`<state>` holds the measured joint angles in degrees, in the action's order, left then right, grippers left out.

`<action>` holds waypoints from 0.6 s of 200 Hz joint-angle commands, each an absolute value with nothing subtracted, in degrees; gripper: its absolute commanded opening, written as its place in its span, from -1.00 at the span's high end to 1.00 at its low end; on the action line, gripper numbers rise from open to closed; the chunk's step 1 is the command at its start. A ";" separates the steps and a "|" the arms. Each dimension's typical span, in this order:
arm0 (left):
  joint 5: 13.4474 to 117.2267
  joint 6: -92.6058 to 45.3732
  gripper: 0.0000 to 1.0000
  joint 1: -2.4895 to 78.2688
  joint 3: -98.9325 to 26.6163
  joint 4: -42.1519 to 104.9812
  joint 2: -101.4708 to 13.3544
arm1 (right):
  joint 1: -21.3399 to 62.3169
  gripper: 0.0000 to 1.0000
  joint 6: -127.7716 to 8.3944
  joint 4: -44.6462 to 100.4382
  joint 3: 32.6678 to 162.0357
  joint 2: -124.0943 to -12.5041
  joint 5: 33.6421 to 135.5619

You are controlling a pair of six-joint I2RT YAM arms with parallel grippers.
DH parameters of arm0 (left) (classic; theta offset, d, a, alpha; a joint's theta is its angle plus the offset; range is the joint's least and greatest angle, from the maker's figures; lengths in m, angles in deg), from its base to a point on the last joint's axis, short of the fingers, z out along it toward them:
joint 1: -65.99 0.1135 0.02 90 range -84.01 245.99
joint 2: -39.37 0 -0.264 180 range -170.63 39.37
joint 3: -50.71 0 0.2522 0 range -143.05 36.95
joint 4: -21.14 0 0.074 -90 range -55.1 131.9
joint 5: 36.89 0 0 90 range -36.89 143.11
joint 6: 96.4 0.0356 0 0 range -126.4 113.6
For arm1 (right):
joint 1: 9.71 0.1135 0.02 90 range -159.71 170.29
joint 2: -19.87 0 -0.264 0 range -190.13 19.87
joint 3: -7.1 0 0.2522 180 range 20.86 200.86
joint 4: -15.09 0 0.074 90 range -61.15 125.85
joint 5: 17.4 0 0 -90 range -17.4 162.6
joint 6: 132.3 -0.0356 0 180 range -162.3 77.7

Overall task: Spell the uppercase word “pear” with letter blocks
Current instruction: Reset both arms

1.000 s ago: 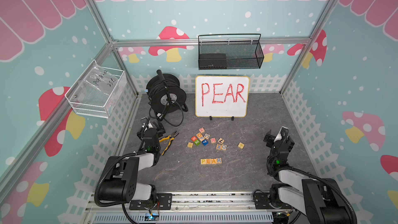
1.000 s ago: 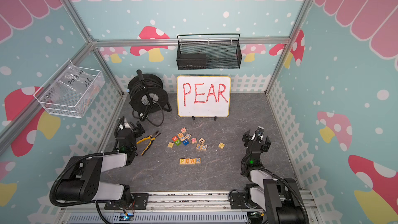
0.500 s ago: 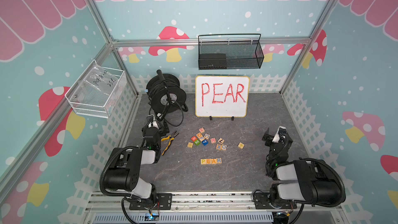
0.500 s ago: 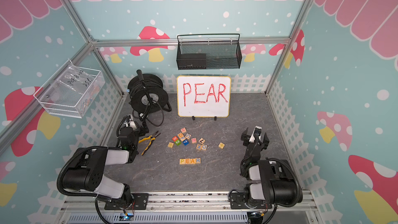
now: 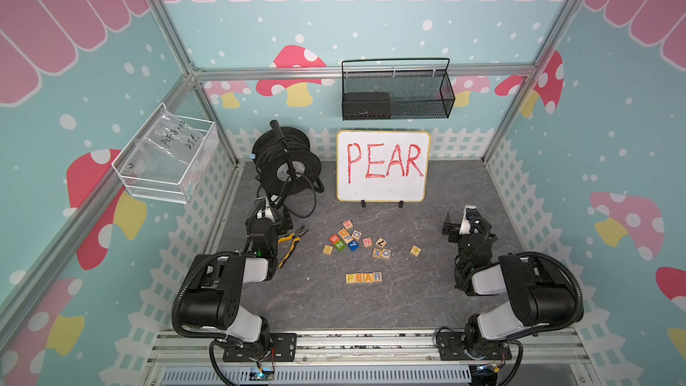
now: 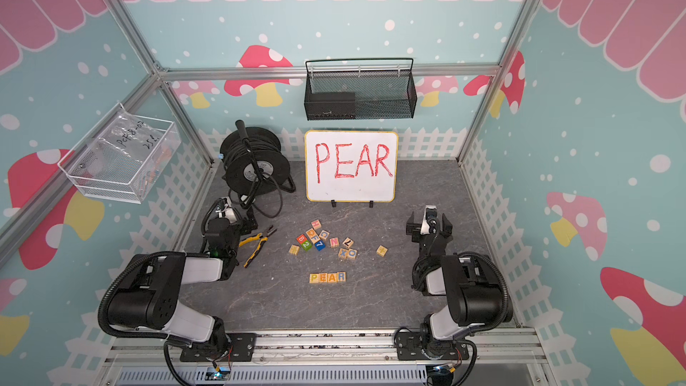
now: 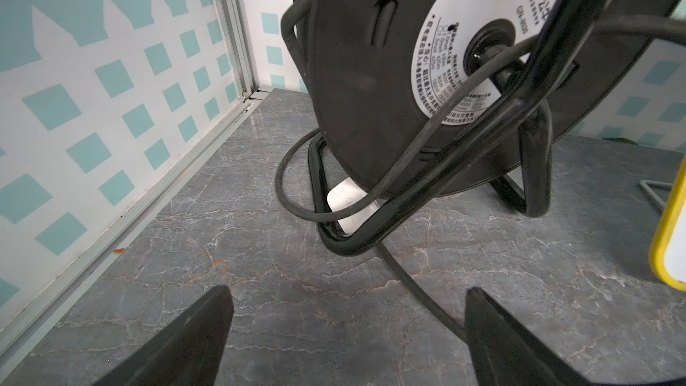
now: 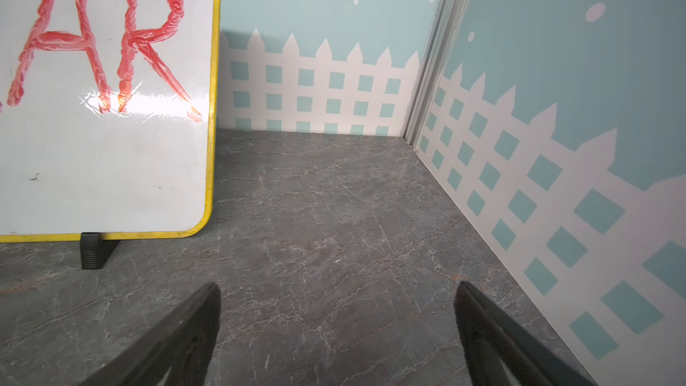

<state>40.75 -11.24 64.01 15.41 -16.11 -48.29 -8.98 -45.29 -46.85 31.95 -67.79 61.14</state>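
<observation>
Wooden letter blocks, four of 'em, touching in one row reading PEAR, front-middle of the table. Thirteen loose blocks sit behind. Left gripper and right gripper are both spread wide, holding nothing.

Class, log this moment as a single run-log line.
letter blocks: row reads PEAR | left gripper: open, empty | right gripper: open, empty

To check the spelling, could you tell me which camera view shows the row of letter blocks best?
Both top views show the row of letter blocks unobstructed, reading PEAR; neither wrist view shows it.
</observation>
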 commanded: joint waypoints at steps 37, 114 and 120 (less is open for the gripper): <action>40.78 -9.56 -0.99 63.79 14.45 -15.73 -48.76 | -9.36 -0.99 -43.71 -47.08 32.08 -67.58 62.53; 40.80 -9.51 -0.99 63.75 14.28 -15.58 -48.82 | -9.30 -0.99 -43.53 -48.38 31.75 -67.71 62.58; 40.57 -9.41 -0.99 63.63 14.27 -15.53 -48.82 | -9.30 -0.99 -43.51 -48.36 31.76 -67.76 62.57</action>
<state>40.73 -10.80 63.97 15.38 -16.08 -48.29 -8.98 -44.46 -46.16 31.93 -67.81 62.14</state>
